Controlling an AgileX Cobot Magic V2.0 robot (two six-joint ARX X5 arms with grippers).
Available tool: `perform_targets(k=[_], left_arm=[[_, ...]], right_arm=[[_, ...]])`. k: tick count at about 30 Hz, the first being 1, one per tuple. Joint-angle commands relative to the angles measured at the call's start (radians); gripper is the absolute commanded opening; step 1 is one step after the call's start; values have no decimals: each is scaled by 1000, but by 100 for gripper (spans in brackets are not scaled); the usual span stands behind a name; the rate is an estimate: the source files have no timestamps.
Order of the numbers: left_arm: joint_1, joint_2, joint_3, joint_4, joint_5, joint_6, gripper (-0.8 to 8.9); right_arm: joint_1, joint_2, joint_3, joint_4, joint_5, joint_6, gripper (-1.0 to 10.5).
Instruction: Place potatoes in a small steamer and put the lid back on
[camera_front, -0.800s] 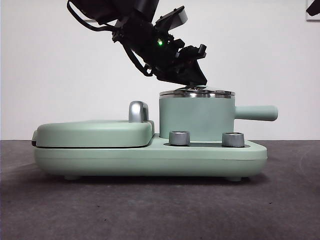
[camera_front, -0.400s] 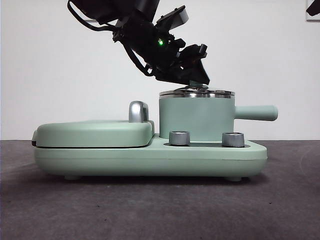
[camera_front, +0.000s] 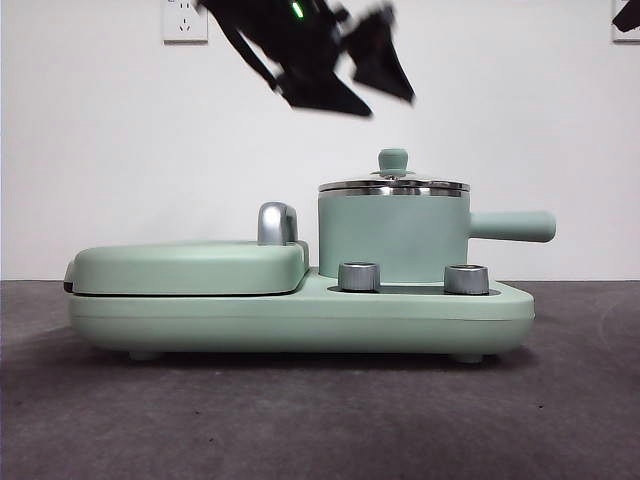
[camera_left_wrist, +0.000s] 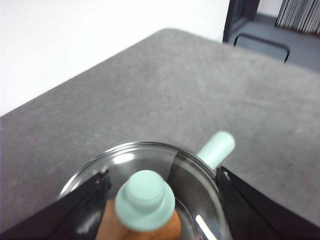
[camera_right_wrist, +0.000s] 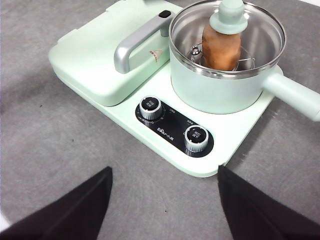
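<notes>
The lid (camera_front: 394, 183) is seated on the small steamer (camera_front: 392, 236), steel rim on steel rim, mint knob upright at centre. The potatoes (camera_right_wrist: 220, 48) are seen through the glass, inside the pot, under the knob. The steamer is set on the right half of the mint-green cooker base (camera_front: 300, 318), handle pointed right in the front view; two steel dials (camera_front: 360, 277) are placed just in front. The hinged griddle cover (camera_front: 185, 267) is shut on the left half.

Left gripper (camera_front: 345, 70) is held above the lid, apart from the knob, jaws released w/ nothing between. Right gripper (camera_right_wrist: 165, 205) is held over the counter (camera_right_wrist: 60, 145) near the dials, jaws spread, nothing gripped.
</notes>
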Motion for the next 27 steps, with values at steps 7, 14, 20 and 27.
perform_targets(k=[7,14,20,27], left_arm=[[110,-182,-112,-62,6,-138,342],[204,-417,-370,-56,6,-148,342],[269,-615,-578,-58,6,-186,342],[290,-830,-763,-77,8,-268,339]], right_arm=[[5,3,4,5,0,23,324],[5,4,4,-8,0,30,324],[5,4,4,-32,0,30,324],[5,5,4,-39,0,30,324]])
